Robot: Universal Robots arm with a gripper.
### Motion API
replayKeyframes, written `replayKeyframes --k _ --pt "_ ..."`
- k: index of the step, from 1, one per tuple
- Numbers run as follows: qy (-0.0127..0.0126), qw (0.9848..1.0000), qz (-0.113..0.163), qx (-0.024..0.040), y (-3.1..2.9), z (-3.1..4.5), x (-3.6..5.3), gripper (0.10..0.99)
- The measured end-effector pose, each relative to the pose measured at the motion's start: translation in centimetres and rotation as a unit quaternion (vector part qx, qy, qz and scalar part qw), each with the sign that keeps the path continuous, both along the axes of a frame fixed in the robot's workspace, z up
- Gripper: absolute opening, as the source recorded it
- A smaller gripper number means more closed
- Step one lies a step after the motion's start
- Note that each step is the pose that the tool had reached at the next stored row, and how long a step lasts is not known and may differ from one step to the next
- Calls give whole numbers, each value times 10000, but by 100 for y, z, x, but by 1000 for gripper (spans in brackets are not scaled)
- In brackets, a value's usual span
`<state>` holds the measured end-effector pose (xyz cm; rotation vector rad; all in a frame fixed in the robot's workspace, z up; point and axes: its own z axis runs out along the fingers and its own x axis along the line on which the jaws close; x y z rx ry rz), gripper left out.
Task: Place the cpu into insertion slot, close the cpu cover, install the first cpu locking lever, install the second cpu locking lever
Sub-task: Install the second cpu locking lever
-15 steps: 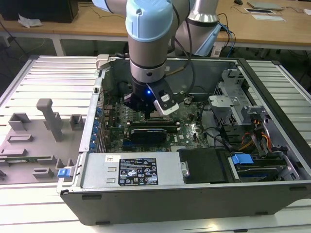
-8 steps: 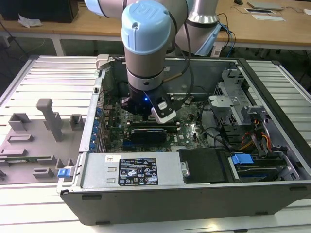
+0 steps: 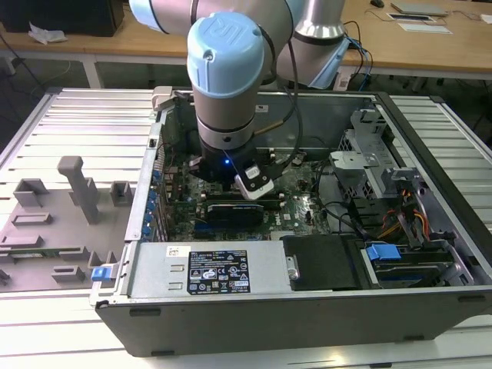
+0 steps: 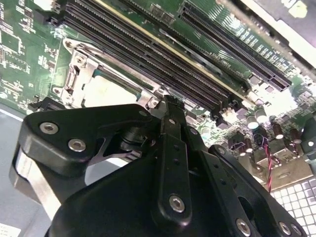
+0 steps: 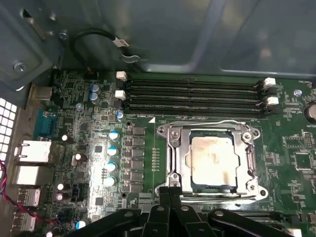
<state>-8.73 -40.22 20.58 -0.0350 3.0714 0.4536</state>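
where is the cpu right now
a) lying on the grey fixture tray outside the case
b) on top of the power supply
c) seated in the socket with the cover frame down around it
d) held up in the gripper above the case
c: in the first wrist view the cpu sits in the insertion slot, with the cpu cover lying flat around it and the gripper at the socket's edge.

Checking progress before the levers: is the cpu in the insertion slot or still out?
In: the cpu lies flat inside the insertion slot, with the cpu cover framing it.
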Motion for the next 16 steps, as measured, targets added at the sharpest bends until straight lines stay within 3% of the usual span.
replayKeyframes --k 5,16 --pt "0 10000 0 59 -3 -55 -24 106" --pt "0 10000 0 62 -3 -119 -45 106"
